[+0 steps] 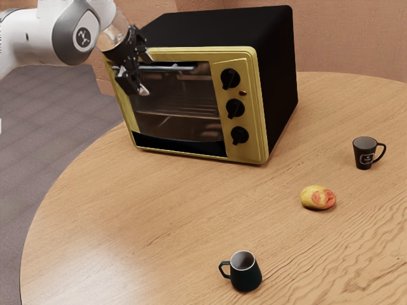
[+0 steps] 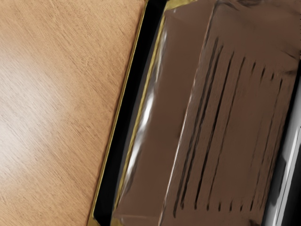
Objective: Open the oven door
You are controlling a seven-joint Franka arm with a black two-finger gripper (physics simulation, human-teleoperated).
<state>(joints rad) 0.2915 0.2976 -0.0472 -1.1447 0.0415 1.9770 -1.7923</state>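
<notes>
The black gripper [image 1: 147, 74] is at the left part of the oven front in the exterior view, its fingers spread, one above and one below the level of the door handle [image 1: 178, 67]. The oven door [image 1: 178, 101] stands closed, a dark glass pane in a yellow frame, with the bar handle along its top. In the wrist view the door glass [image 2: 174, 117] shows rack lines behind it, and the silvery handle [image 2: 288, 174] runs along the edge of the picture. Contact between fingers and handle cannot be made out.
Three black knobs [image 1: 235, 108] line the oven's front beside the door. On the wooden table [image 1: 152, 222] stand a dark teal mug [image 1: 245, 274] and a black mug [image 1: 364, 154], with a yellow-red fruit [image 1: 317, 197] between them. The table's rounded edge lies below the arm.
</notes>
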